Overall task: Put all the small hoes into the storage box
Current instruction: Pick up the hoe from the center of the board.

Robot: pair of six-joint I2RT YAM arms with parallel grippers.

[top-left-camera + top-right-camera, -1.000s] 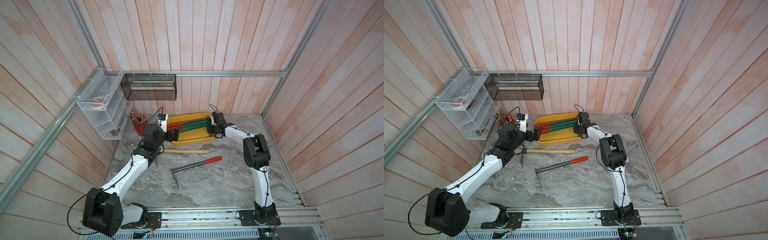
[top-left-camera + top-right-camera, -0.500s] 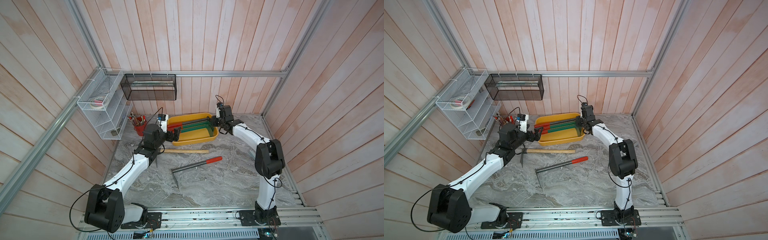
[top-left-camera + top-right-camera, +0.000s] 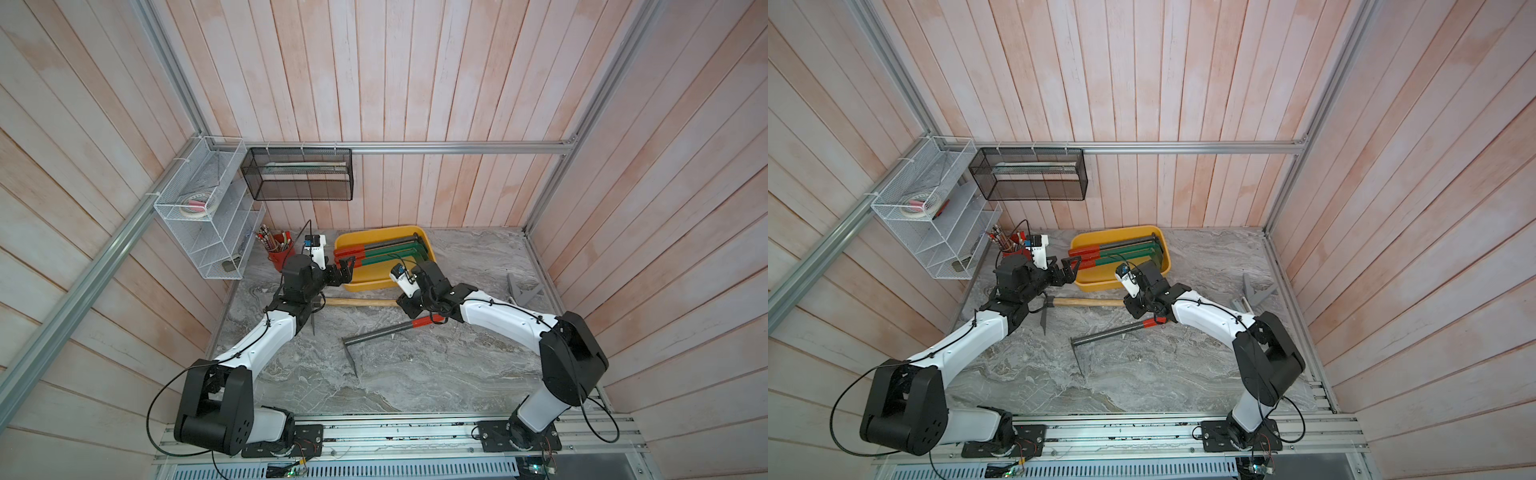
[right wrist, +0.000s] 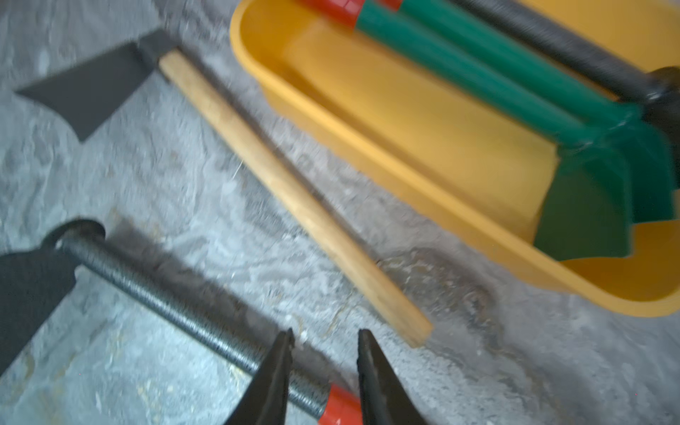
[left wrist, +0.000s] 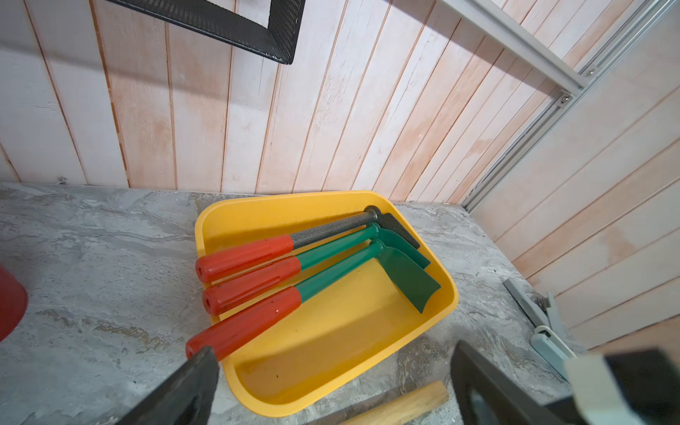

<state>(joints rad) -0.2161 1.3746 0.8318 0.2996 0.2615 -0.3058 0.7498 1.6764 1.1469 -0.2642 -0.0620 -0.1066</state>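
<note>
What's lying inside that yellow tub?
In the tub three small hoes with red grips lie side by side: one grey-shafted, two green. Their grips poke over the rim. The floor beneath them is hidden; the rest looks bare.

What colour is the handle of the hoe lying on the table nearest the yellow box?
Pale wood; the handle shows best in the right wrist view.
</note>
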